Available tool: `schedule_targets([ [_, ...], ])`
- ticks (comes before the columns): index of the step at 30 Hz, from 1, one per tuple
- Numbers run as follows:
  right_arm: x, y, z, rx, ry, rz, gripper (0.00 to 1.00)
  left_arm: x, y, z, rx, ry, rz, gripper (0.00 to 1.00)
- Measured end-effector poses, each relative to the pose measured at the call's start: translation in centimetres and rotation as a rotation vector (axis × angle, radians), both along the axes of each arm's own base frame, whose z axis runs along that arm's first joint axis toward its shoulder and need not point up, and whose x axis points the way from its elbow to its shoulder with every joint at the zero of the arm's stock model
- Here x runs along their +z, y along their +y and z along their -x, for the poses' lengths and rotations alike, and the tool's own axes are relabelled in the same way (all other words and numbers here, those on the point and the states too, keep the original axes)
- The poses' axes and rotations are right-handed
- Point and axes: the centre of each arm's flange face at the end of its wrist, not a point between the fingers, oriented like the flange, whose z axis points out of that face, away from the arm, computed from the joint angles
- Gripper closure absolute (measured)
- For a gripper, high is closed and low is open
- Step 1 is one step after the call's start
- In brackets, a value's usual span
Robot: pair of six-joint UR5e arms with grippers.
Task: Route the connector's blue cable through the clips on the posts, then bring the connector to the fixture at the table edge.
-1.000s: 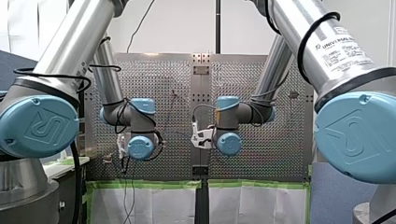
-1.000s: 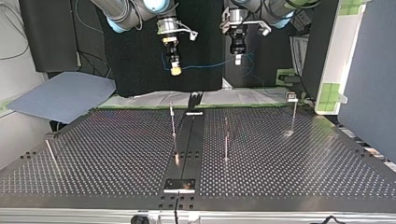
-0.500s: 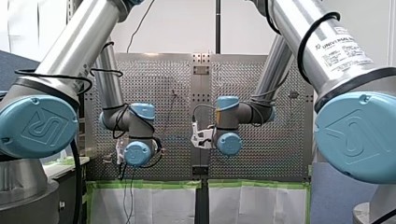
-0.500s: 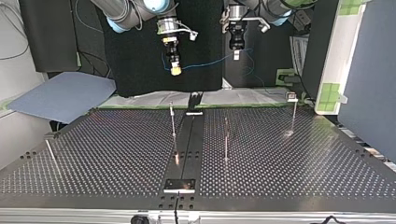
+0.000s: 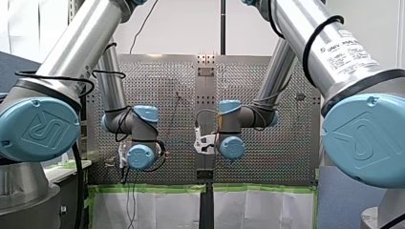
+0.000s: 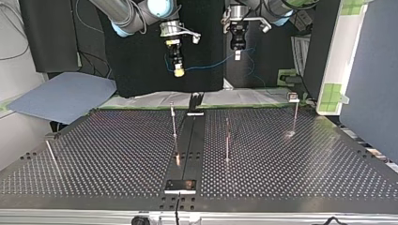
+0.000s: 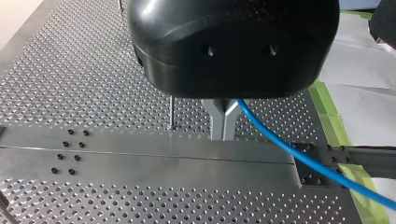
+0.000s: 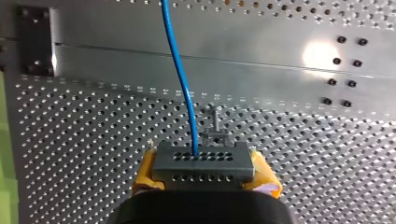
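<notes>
Currently, in the top view, a black plate [image 6: 180,185] sits on the centre rail [image 6: 187,140] at the near edge of the perforated table [image 6: 94,154]. Further back stand four thin posts [image 6: 227,140]: one at the left edge, two flanking the rail, one far right. Beyond the far edge both grippers hang high, well apart from the posts. The right gripper [image 6: 178,71], left of centre, clamps the grey connector [image 8: 203,161] between its yellow pads [image 8: 147,170]. The blue cable [image 6: 211,64] runs from the connector rightwards to the left gripper [image 6: 238,55], whose metal fingers [image 7: 217,121] are pinched narrow on it. The rest of the cable drops below that gripper.
</notes>
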Motion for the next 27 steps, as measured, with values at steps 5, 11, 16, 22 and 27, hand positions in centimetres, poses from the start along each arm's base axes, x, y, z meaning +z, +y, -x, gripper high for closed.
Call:
schedule_targets([
  [5, -0.4, 0.3, 0.2, 0.000, 0.029, -0.028, 1.00, 0.0, 0.0, 0.0, 0.000, 0.000, 0.000, 1.00],
  [11, -0.8, 0.6, 0.6, 0.000, 0.066, -0.064, 1.00, 0.0, 0.0, 0.0, 0.000, 0.000, 0.000, 1.00],
  [16, -1.0, 0.8, 0.8, 0.000, 0.082, -0.079, 1.00, 0.1, -0.1, 0.0, 0.000, -0.001, 0.000, 1.00],
  [22, -0.7, 0.8, 0.6, -0.003, 0.084, -0.092, 1.00, 1.7, -0.8, -1.1, 0.025, -0.030, 0.025, 1.00],
  [27, 1.3, 0.8, 0.1, -0.006, 0.044, -0.098, 1.00, 3.9, -1.5, -2.7, 0.045, -0.065, 0.080, 1.00],
])
